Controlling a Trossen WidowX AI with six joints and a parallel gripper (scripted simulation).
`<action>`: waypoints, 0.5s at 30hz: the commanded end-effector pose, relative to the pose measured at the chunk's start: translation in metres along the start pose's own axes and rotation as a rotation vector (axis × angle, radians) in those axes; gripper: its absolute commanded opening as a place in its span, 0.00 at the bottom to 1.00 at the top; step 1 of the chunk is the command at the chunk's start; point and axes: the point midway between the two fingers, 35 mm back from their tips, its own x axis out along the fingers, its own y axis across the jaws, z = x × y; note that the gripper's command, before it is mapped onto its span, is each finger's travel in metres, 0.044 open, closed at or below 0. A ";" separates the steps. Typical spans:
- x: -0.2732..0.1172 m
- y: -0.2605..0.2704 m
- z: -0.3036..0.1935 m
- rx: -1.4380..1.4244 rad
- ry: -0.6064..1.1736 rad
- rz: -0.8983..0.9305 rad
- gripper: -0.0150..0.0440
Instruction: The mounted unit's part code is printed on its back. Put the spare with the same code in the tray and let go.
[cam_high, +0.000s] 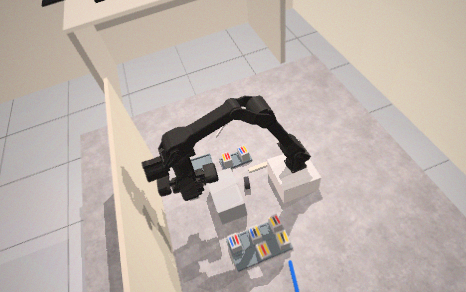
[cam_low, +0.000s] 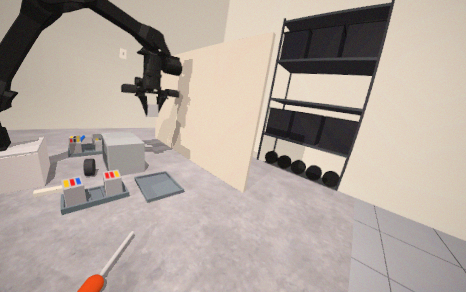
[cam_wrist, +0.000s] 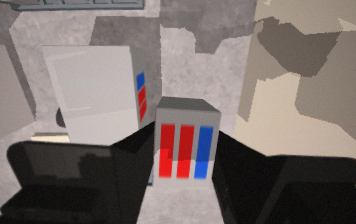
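My gripper (cam_high: 181, 186) (cam_low: 150, 104) (cam_wrist: 181, 127) is shut on a grey spare (cam_low: 150, 108) (cam_wrist: 185, 116) whose face shows red, red and blue stripes. It holds the spare high above the floor mat, close to the beige partition. The flat grey-blue tray (cam_high: 202, 161) (cam_low: 159, 186) lies on the mat, partly hidden under the gripper in the top view. The mounted unit (cam_high: 227, 201) (cam_low: 123, 152) (cam_wrist: 92, 95) is a plain grey box. In the wrist view its side shows a blue, red, red code (cam_wrist: 141, 95).
A rack with two spares (cam_high: 235, 157) (cam_low: 90, 192) stands by the tray. A rack with several spares (cam_high: 260, 242) (cam_low: 82, 145) stands farther off. The tall beige partition (cam_high: 130, 175) (cam_low: 220, 115) is close to the gripper. An orange screwdriver (cam_low: 102, 272), a blue pen (cam_high: 294, 275), a black roller (cam_high: 246, 183) (cam_low: 90, 167) and a dark shelf (cam_low: 325, 100) are around.
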 end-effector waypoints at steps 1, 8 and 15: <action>-0.002 -0.002 -0.030 0.006 0.006 -0.007 0.25; -0.001 0.000 -0.078 -0.009 0.016 0.004 0.25; 0.000 0.008 -0.124 -0.022 0.022 0.017 0.25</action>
